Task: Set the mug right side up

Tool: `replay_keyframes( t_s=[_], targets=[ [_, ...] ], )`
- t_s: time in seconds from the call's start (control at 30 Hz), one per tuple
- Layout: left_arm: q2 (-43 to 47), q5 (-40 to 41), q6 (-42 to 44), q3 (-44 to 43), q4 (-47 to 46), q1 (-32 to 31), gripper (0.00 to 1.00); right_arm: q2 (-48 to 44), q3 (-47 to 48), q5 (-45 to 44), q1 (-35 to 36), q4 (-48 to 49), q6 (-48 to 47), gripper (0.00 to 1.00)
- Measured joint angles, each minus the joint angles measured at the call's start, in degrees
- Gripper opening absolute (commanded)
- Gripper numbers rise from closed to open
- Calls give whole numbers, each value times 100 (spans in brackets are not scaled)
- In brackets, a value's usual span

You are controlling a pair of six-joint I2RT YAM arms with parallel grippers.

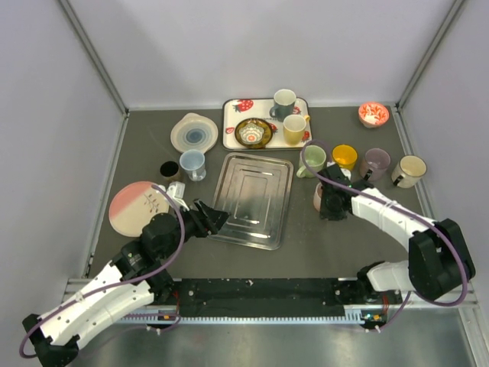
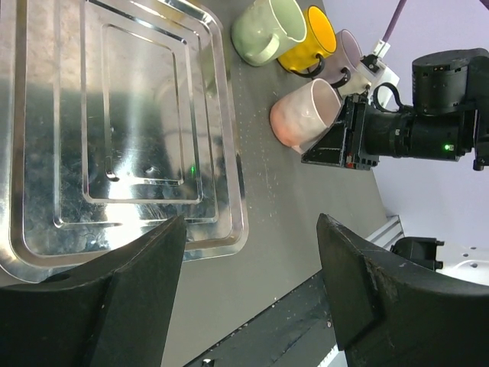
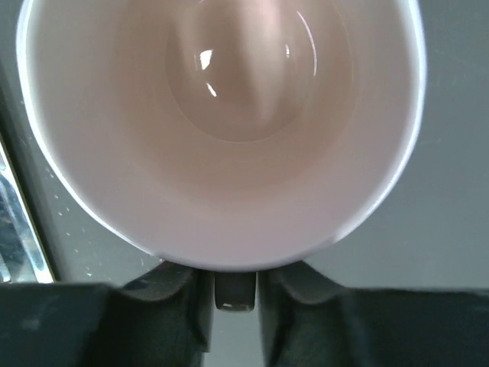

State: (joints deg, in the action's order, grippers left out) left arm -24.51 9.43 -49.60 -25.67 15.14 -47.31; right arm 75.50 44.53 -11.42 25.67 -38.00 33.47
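right wrist: pink mug (image 3: 229,130) just beyond right gripper (image 3: 234,284), mouth facing it.

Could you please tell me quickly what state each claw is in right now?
The left claw is open, holding nothing.
The right claw is opening, letting go of the pink mug.

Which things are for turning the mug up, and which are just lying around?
For the job: pink mug, right fingers at it.
Just lying about: steel tray, green mug, yellow mug, pink plate, left fingers.
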Motion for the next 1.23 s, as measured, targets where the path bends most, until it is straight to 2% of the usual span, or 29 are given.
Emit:
replay_keyframes(
  t_s=[0.07, 0.1, 0.17, 0.23, 0.43, 0.6, 0.7, 0.83, 0.97, 1.03, 1.17, 1.23],
  targets=[
    [0, 2, 0, 0, 0, 0, 75, -15, -33, 42, -7, 42, 4, 46],
    [-2, 2, 2, 0, 0, 0, 75, -31, -44, 70, -7, 48, 11, 64],
    [-2, 7, 4, 0, 4, 0, 75, -138, -79, 153, -7, 44, 26, 90],
    [-4, 26, 7, 0, 31, 0, 76, -398, -101, 223, 7, 2, -11, 98],
    [-160, 76, 28, -2, 153, 0, 77, -1539, 166, 249, 212, -509, -94, 99],
    [-474, 120, 74, -52, 260, 0, 78, -2317, 844, 195, 765, -890, -146, 99],
    [-754, 175, 164, -179, 352, 0, 77, -2826, 1113, -9, 1255, -866, -234, 99],
    [-1261, 179, 424, -623, 643, 0, 78, -3388, 1137, -1003, 2664, -680, -496, 99],
    [-1635, 282, 605, -1021, 855, 0, 79, -3062, 1143, -2367, 4041, -459, -675, 99],
    [-1779, 372, 634, -1158, 964, 0, 79, -2599, 1147, -2957, 4419, -376, -697, 99],
    [-1954, 498, 590, -1300, 1117, 0, 74, -2061, 1047, -3593, 4564, -201, -748, 99],
    [-1965, 564, 531, -1300, 1178, 0, 77, -2214, 872, -3781, 4570, 31, -828, 99]
  ],
)
